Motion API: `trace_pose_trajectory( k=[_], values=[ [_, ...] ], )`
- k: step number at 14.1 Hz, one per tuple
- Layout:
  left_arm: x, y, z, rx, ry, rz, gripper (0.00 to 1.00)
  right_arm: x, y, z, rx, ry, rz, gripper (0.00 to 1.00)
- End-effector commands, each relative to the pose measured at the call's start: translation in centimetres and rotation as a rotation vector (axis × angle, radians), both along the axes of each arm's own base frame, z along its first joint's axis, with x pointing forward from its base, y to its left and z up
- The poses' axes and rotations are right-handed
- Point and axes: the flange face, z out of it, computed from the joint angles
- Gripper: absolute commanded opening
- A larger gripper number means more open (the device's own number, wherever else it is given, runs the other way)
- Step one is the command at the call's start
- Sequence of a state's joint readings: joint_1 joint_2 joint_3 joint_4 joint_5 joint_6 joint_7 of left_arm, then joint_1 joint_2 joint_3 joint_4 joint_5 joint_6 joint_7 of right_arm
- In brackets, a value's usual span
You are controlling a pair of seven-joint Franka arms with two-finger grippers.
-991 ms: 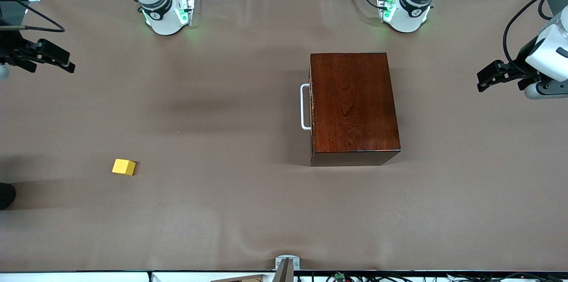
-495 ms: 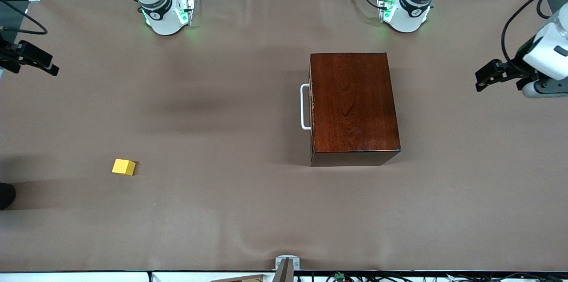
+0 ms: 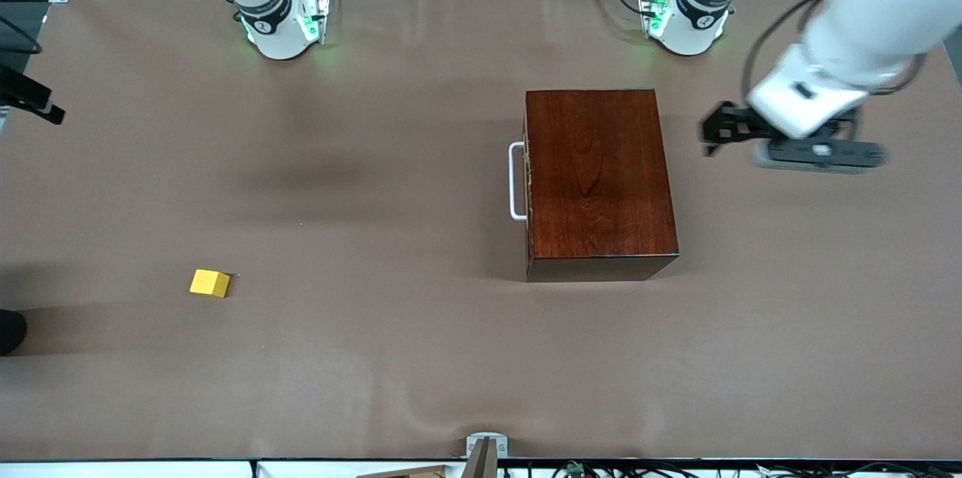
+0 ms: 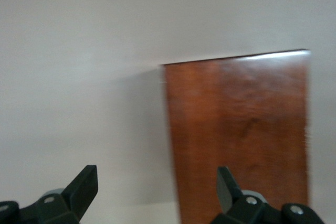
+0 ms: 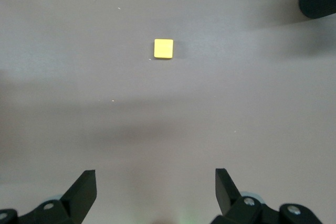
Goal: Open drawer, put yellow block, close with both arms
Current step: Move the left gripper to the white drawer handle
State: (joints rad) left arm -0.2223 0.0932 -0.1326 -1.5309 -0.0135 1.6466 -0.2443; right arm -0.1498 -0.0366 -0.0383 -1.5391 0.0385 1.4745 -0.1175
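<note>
blurred: left hand | cut off at edge: right hand; drawer interior hidden

front: high, faces bases | left wrist: over box edge | right wrist: over block

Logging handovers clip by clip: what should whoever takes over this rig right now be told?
Left gripper: open, empty, in the air beside the dark reddish-brown glossy wooden box, toward the left arm's end of the table.
Right gripper: open, empty, at the right arm's end of the table, high over the cloth.
The drawer is shut; its white U-shaped bar handle faces the right arm's end.
The small bright yellow block lies on the brown cloth, nearer the front camera than the box, toward the right arm's end.
Done: nothing.
Left: open drawer, put block in, close with both arms.
</note>
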Motion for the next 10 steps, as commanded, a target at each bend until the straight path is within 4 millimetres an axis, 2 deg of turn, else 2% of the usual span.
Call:
trace_pose_trajectory(
  k=[1, 4, 6, 8, 10],
  values=[
    [-0.9, -6.9, -0.9, -0.027, 0.038, 0.049, 1.00, -0.6, -0.4, 0.2, 0.003, -0.008, 0.012, 1.00],
    [-3.3, -16.4, -2.7, -0.024, 0.061, 0.101, 1.00, -0.4, 0.4, 0.2, 0.003, -0.008, 0.014, 1.00],
    [-5.2, -21.1, -4.2, -0.015, 0.079, 0.132, 1.00, -0.2, 1.1, -0.1, 0.004, 0.000, 0.028, 1.00],
    [-7.7, -26.2, -6.8, 0.012, 0.101, 0.138, 1.00, 0.4, 1.1, -0.5, 0.003, -0.006, 0.030, 1.00],
    [-9.0, -29.7, -9.8, 0.060, 0.090, 0.184, 1.00, 0.9, 1.4, -1.3, 0.004, 0.000, 0.036, 1.00]
  ],
)
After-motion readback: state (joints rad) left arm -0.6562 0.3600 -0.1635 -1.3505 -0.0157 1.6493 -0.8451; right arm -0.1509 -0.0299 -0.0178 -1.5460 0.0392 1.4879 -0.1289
